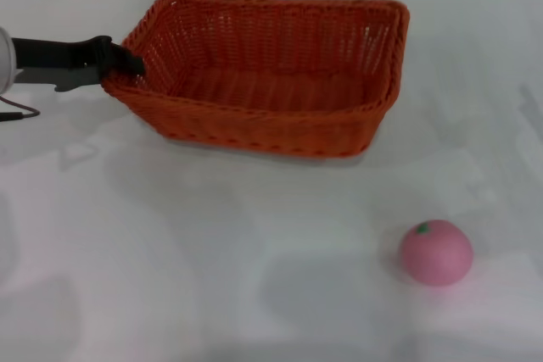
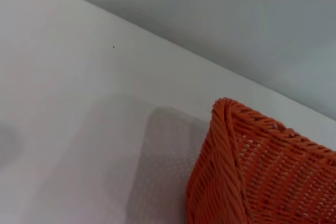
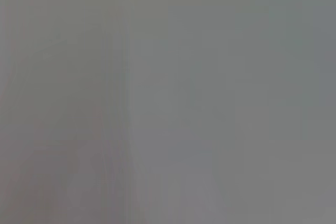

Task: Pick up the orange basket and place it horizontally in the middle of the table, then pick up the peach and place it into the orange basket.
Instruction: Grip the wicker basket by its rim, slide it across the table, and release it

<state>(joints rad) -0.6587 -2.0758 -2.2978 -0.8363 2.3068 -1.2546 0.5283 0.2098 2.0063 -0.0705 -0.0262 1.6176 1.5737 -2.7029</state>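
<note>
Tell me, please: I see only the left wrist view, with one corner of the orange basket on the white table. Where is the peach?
Observer: The peach lies on the table, nearer the robot than the orange basket, toward the robot's right and apart from it.
Operator: Is anything inside the orange basket?
Observer: No, the head view shows it empty.
Operator: Where is the left gripper?
Observer: The left gripper is at the left short rim of the orange basket.

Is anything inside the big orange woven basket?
Empty: the big orange woven basket shows bare weave inside; the pink toy peach sits outside.
</note>
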